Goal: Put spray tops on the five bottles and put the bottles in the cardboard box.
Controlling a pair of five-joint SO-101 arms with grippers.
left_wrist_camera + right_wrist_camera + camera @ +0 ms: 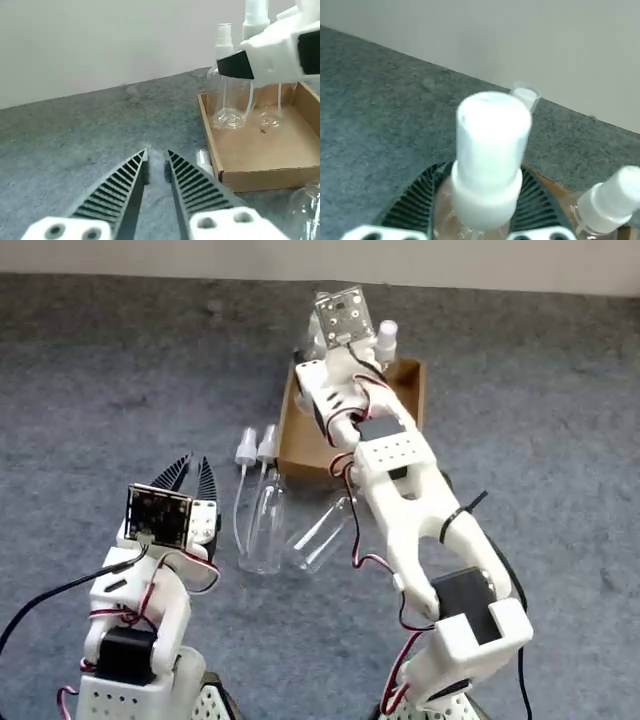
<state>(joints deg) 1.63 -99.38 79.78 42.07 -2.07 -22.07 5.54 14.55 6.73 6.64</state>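
Nearest, the left claw (pixel 195 468) hangs empty over the grey felt-covered desk (pixel 90 370), its black ridged fingers slightly parted. Just beyond it, between the arms, two loose white spray tops (pixel 270 525) lie side by side next to a clear topless bottle. Another clear topless bottle (pixel 322 530) lies slanted beside them. Farther off sits the shallow brown cardboard box (pixel 296 445). Over it the right claw (pixel 482 172) is clamped around a clear bottle with a white spray top (pixel 490 145), and another topped bottle (pixel 612 202) stands just beside it.
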